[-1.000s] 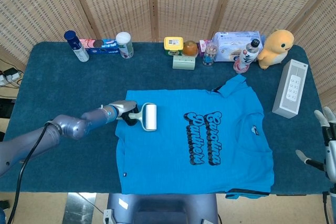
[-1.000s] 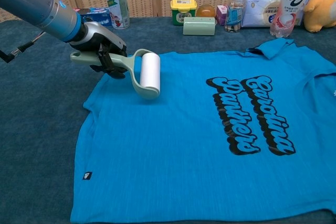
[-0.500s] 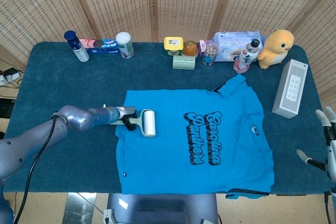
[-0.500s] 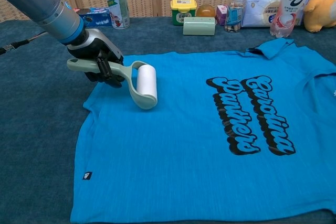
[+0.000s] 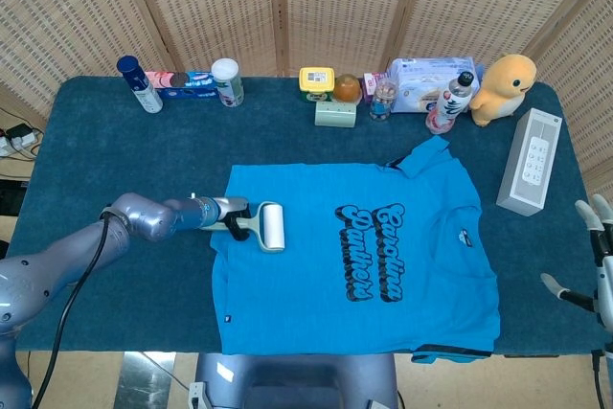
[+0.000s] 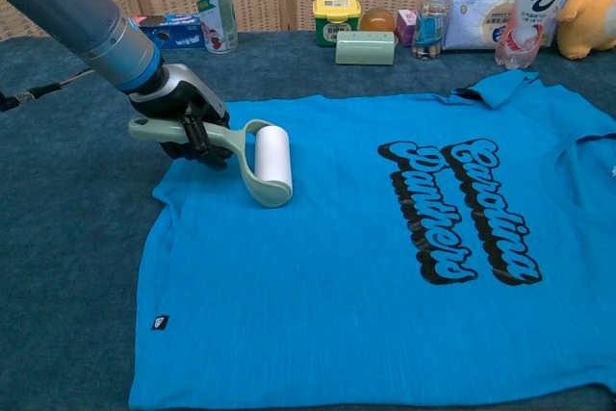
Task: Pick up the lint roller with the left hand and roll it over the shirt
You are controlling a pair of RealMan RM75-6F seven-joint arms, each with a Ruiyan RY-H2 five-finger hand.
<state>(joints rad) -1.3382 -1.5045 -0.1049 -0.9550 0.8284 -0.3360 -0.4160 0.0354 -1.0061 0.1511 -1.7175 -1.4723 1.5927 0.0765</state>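
Left hand (image 6: 183, 127) grips the lint roller (image 6: 252, 161) by its handle — drum down on the shirt (image 6: 385, 267) at its left, hem end. Drum's long axis runs near-to-far; bare fabric lies to the right, so rolling goes rightward. Right hand (image 5: 596, 265) idle with fingers spread, far right of worktop (image 5: 96, 141).

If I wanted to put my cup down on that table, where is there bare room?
Bare cloth lies between the shirt and the back row of bottles, and left of the left hand. The back edge is crowded.
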